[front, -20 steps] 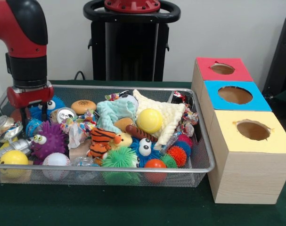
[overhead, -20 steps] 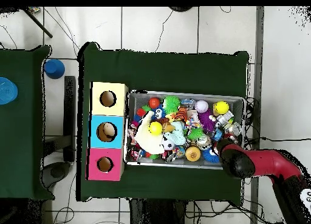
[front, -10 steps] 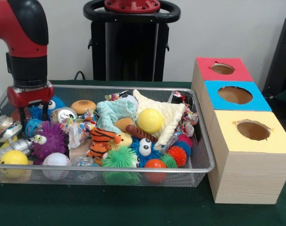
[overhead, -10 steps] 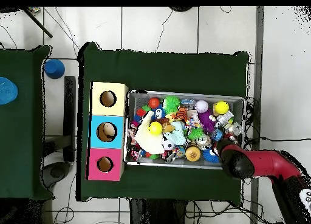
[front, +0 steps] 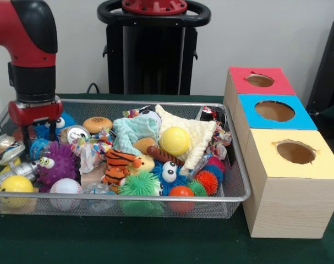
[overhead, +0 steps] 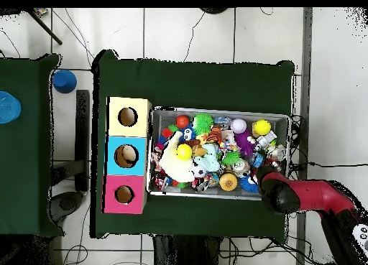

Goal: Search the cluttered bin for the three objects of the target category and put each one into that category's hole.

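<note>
The gripper [front: 37,132] is set wide open, low over the bin [front: 241,181] corner among crushed cans [front: 76,133]; neighbours crowd in, so we risk snagging clutter, well apart from the holes [front: 274,110].

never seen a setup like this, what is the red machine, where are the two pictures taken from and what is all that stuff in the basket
The red and black machine is a robot arm with a gripper at its tip. One picture is taken from across the table, facing the robot; the other looks straight down from above, where the arm reaches in from the lower right.

On the green table sits a wire mesh bin piled with toys and odds: a yellow ball, a purple spiky toy with eyes, a tiger plush, a baseball, cloths and crushed cans. Beside it stand three wooden boxes with holes in their tops: red, blue and yellow.

The gripper hangs low over one end of the bin. It is set wide open.
</note>
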### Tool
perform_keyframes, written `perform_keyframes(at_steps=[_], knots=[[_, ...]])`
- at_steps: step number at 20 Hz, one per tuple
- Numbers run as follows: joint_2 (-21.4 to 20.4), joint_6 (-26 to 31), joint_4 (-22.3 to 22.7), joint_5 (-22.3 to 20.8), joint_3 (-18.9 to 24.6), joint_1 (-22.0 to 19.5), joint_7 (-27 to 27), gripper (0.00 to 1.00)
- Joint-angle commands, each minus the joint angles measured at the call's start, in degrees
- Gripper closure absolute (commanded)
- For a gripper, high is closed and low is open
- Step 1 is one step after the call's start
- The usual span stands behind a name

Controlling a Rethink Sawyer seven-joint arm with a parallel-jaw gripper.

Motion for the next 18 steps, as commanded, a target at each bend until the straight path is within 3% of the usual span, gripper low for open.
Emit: perform_keyframes(at_steps=[1, 14, 15, 18], knots=[[4.5, 2.2, -1.5, 0.0, -5.7, 0.7, 6.3, 0.0], [4.5, 5.6, -2.9, 4.3, -6.4, 3.2, 4.4, 0.0], [4.4, 5.3, -3.1, 4.8, -7.2, 3.6, 4.6, 1.0], [4.4, 1.5, -2.1, 4.2, -7.3, 2.8, 6.1, 1.0]])
